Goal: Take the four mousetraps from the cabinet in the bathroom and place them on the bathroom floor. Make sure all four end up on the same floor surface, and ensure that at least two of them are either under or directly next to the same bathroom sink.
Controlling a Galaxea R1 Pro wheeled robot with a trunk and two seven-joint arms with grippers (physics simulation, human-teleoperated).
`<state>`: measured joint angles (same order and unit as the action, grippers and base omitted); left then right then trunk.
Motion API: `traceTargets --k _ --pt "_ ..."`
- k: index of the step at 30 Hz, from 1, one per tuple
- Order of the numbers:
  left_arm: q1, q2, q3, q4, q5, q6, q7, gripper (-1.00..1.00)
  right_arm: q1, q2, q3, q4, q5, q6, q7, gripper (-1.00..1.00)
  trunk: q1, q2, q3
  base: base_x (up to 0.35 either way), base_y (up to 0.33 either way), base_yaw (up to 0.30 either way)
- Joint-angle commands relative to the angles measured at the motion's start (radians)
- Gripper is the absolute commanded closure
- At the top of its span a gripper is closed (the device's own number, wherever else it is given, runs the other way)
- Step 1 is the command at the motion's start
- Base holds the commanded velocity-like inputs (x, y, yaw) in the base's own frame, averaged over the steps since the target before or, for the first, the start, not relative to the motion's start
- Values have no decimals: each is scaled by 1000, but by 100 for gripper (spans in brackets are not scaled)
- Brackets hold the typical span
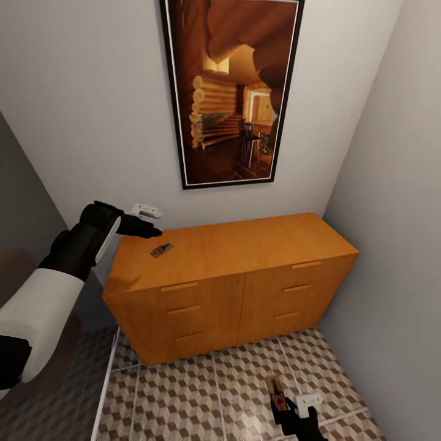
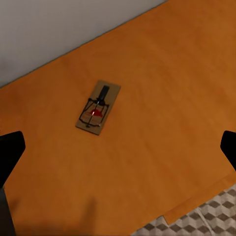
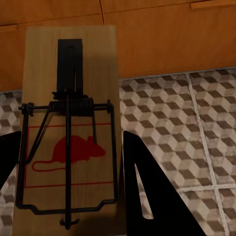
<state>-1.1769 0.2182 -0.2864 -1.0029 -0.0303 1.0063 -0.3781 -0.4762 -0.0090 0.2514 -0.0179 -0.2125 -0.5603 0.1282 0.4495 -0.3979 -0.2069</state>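
1. One mousetrap [image 1: 162,250] lies flat on the top of the orange-brown wooden cabinet [image 1: 245,245], near its left end and close to the back wall, at about 10 o'clock from the cabinet's centre in the head view.
2. In the left wrist view that trap [image 2: 98,107] shows as a small wooden board with a black wire bar, a spring and a red mark, lying clear of the cabinet's edges.
3. A second mousetrap [image 3: 69,128] sits clamped between the fingers of the right gripper [image 3: 69,196], printed with a red mouse outline.
4. In the head view this held trap [image 1: 275,392] is at about 5 o'clock, well above the cube-patterned bathroom floor [image 1: 184,392] in front of the cabinet.
5. Handling, as a judgement: each trap looks light, thin and stiff. The bare wooden long edges are the safest place to pinch, away from the sprung wire.
6. The left arm reaches forward from 9 o'clock, black forearm raised, its gripper [image 1: 144,229] hovering at the cabinet's left rear corner, just beside the trap there.
7. Its fingers [image 2: 11,152] stand wide apart, holding nothing.
8. The right gripper [image 1: 300,422] sits well above the tiles, fingers shut on the board's sides.
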Motion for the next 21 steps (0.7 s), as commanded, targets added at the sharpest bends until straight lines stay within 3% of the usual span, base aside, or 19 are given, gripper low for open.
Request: traceTargets --k 1,12,21 --pt "-1 1 -2 -1 -3 3 -4 -100 -1 0 5 1 -14 -3 10 100 1 -2 -4 0 0 0" --pt "-1 6 -2 7 -3 3 -4 -100 -1 0 6 1 -13 -3 9 100 1 -2 -20 11 0 0" --pt "-1 13 -2 28 -3 3 -5 -100 -1 0 5 1 -13 -3 8 100 1 -2 -34 141 0 0"
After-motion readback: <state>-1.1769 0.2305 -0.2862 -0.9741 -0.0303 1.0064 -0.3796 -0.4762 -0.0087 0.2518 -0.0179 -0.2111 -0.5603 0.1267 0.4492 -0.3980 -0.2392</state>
